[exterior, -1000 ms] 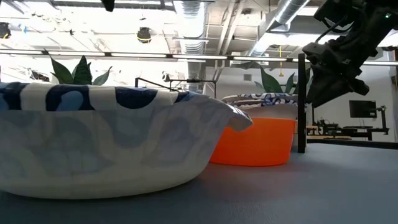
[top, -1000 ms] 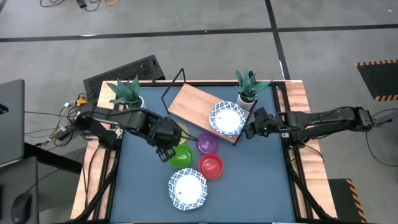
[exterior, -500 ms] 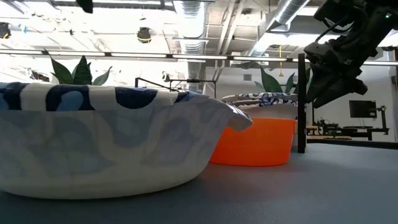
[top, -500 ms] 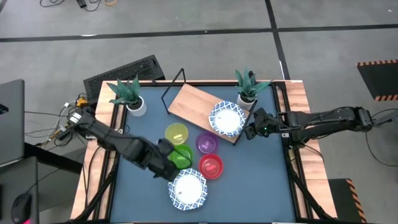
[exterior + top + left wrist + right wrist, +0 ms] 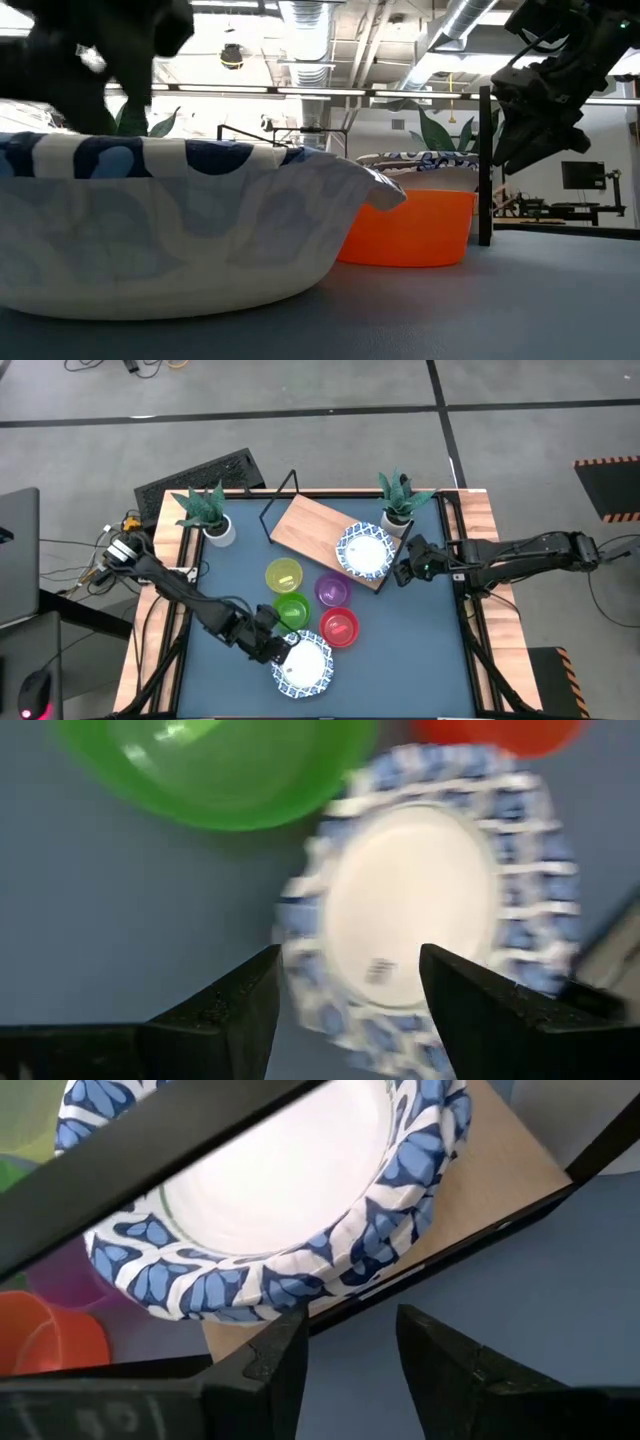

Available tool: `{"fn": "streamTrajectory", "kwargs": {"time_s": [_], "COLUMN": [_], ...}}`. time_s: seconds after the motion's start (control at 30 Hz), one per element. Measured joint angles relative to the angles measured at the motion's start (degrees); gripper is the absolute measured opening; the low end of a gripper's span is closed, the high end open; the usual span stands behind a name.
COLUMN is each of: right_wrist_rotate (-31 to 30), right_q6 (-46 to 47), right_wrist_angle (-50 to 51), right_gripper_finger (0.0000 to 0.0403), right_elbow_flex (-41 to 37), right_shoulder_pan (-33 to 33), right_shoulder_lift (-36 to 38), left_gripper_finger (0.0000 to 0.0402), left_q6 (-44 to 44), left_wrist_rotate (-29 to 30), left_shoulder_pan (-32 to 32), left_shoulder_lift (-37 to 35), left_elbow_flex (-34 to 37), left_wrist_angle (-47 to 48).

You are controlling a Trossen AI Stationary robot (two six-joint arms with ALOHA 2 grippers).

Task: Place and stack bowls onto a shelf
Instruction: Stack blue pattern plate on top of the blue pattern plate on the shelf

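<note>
The shelf (image 5: 322,532) serves as the landmark: a light wooden board with a black wire frame, lying at the far middle of the blue table (image 5: 420,650).

Far to the near-left of the shelf, the left gripper (image 5: 272,651) hangs at the left rim of a blue-patterned white dish (image 5: 303,664) that sits on the table by the near edge. In the left wrist view its fingers (image 5: 232,1010) stand apart with the dish (image 5: 430,910) seen between them, gripping nothing.

Just in front of the shelf's near edge lie the small bowls: yellow bowl (image 5: 284,575) closest on the left, green bowl (image 5: 292,610) nearer the front, purple bowl (image 5: 332,591), and red bowl (image 5: 340,627) beside the dish.

On the shelf's right end rests another blue-patterned dish (image 5: 365,550). Just right of that end, off the board, hovers the right gripper (image 5: 402,568); its fingers (image 5: 440,1350) are spread, clear of the dish (image 5: 260,1190) ahead and holding nothing.
</note>
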State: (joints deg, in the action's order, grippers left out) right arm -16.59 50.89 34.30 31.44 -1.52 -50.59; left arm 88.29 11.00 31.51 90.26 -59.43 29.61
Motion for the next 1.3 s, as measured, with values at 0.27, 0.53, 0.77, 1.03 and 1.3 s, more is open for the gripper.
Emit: {"fn": "streamTrajectory", "kwargs": {"time_s": [0.27, 0.53, 0.77, 1.03, 1.3], "right_wrist_rotate": [2.4, 1.88, 1.61, 1.56, 1.52], "right_q6": [-0.09, -0.41, -0.46, -0.44, -0.41], "right_wrist_angle": [-0.02, -0.02, 0.05, -0.09, -0.09], "right_gripper_finger": [0.0178, 0.0178, 0.0178, 0.0178, 0.0178], "right_elbow_flex": [0.0, 0.0, 0.02, 0.02, 0.02], "right_shoulder_pan": [0.0, -0.07, -0.11, -0.12, -0.13], "right_shoulder_lift": [0.0, 0.0, 0.0, -0.02, -0.02], "left_gripper_finger": [0.022, 0.022, 0.0184, 0.005, 0.0002], "left_q6": [0.94, 0.1, 0.53, 4.35, 10.84], "left_wrist_rotate": [-2.75, -3.15, -7.76, -9.29, -10.48], "left_shoulder_pan": [0.02, 0.0, 0.0, -0.01, 0.11], "left_shoulder_lift": [0.94, 1.74, 6.11, 6.01, 0.24], "left_elbow_flex": [5.55, 7.36, 7.38, 7.38, 7.38], "left_wrist_angle": [-0.86, -11.61, -14.85, -15.52, -11.87]}}
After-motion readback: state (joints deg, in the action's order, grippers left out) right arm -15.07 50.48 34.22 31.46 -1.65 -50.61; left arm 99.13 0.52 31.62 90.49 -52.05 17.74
